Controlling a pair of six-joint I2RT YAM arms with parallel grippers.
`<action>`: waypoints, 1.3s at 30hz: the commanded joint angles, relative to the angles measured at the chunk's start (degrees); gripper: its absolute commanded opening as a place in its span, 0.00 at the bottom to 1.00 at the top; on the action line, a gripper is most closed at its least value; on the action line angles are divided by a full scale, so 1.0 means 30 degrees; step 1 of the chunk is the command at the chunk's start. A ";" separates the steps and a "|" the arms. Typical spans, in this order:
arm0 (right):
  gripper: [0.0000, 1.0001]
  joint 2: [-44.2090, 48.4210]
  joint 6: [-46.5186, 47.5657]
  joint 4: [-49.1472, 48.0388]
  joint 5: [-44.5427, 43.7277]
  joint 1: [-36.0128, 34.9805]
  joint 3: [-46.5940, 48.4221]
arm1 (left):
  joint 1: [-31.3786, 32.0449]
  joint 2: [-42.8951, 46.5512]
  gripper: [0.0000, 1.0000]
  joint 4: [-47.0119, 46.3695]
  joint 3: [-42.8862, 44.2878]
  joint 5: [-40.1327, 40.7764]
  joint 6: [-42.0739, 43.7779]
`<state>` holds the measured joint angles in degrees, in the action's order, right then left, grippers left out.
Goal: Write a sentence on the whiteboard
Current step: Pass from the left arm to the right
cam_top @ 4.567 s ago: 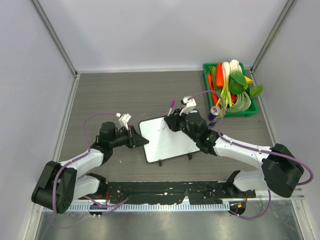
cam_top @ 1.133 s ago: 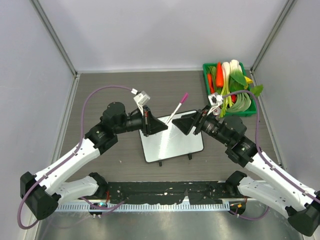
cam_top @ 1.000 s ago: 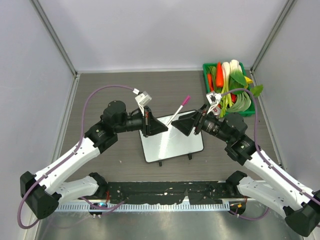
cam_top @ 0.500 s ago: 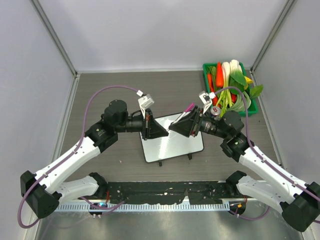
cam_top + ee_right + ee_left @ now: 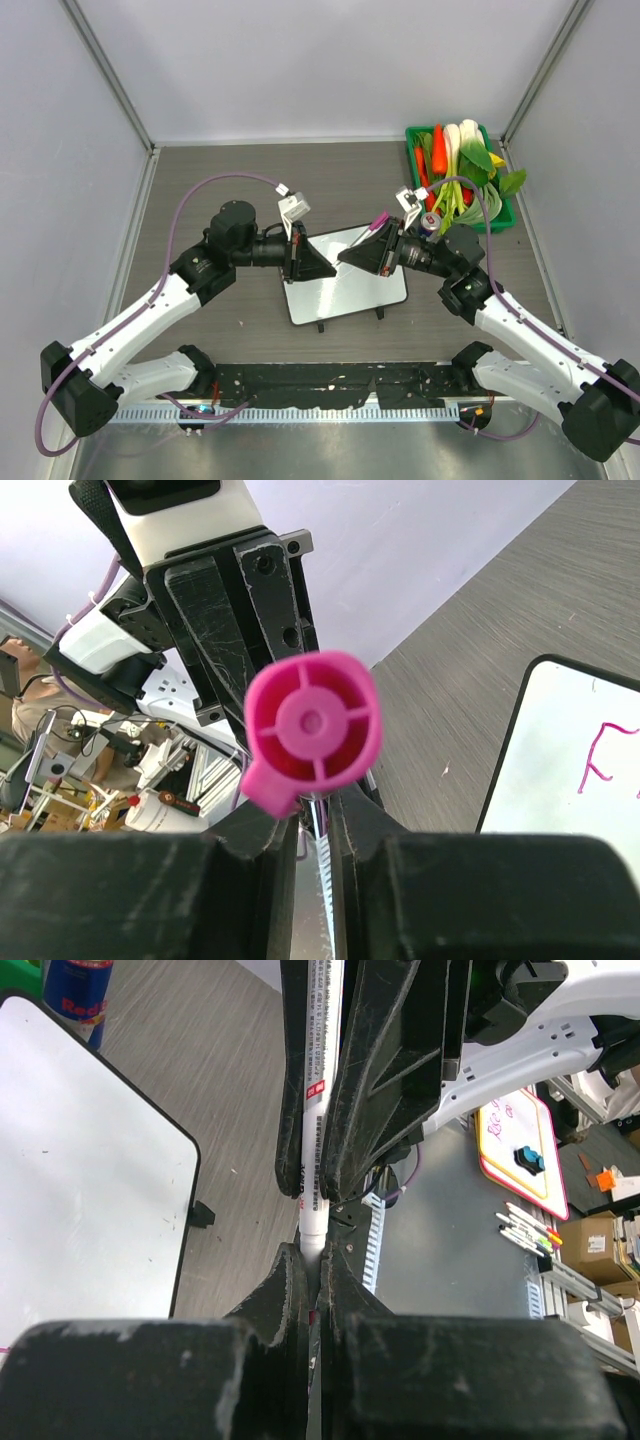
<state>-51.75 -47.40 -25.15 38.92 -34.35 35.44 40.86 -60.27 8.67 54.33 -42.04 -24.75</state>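
Left arm (image 5: 150,312): white moulded shell links between black cylindrical joints (image 5: 232,222), ending in a black shoulder block (image 5: 70,385).
Right arm (image 5: 525,340): same white shells and black joints.
Cables: a thin purple cable (image 5: 228,176) runs along each arm.
Left fingers (image 5: 285,1290): matte black plastic, scuffed with pale scratches.
Right fingers (image 5: 355,825): black, likewise scratched.
Wrist mounts (image 5: 294,208): small white blocks.

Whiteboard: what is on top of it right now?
The whiteboard shows a pink stroke like an F; the rest in view looks blank. From above, the left gripper and right gripper, both gripping a marker, cover its far part, hiding anything there.
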 commanded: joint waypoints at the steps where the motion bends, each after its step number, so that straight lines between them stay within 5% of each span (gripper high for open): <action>1: 0.01 0.0315 -0.0051 -0.0788 0.0358 0.0228 0.0022 | -0.0056 0.0314 0.00 -0.0106 0.0290 0.0010 0.0370; 3: 0.01 0.0257 0.0065 -0.0729 0.0358 0.0228 0.0052 | -0.0085 0.0431 0.00 0.0011 0.0232 0.0213 0.0370; 5: 0.01 0.0315 0.0299 -0.0438 0.0241 0.0258 0.0023 | -0.0085 0.0548 0.28 0.0100 0.0086 0.0681 0.0370; 7: 0.01 0.0432 0.0883 0.0174 -0.0225 0.0258 0.0022 | -0.0085 0.0812 0.72 0.0100 -0.0236 0.1413 0.0283; 11: 0.01 0.1220 0.1969 0.1085 -0.1510 0.0287 -0.0415 | -0.0523 0.1310 0.91 -0.0047 -0.1172 0.2789 -0.0332; 23: 0.01 0.1898 0.4490 0.3460 -0.3918 0.0287 -0.1413 | -0.5737 0.4824 0.93 0.1976 -0.5126 0.9384 -0.3437; 31: 0.01 0.1019 0.4373 0.2232 -0.3831 0.0258 -0.1736 | -0.7057 0.2224 0.90 -0.3405 -0.7588 0.5113 -0.4755; 39: 0.01 0.0170 0.4227 0.1557 -0.4065 0.0287 -0.1502 | -0.7439 -0.0942 0.70 -1.0646 -0.9259 0.2121 -0.6514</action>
<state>-50.35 -35.42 -15.99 27.68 -33.63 29.98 19.18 -60.40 -6.07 27.92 -28.93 -40.88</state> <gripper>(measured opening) 0.196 0.731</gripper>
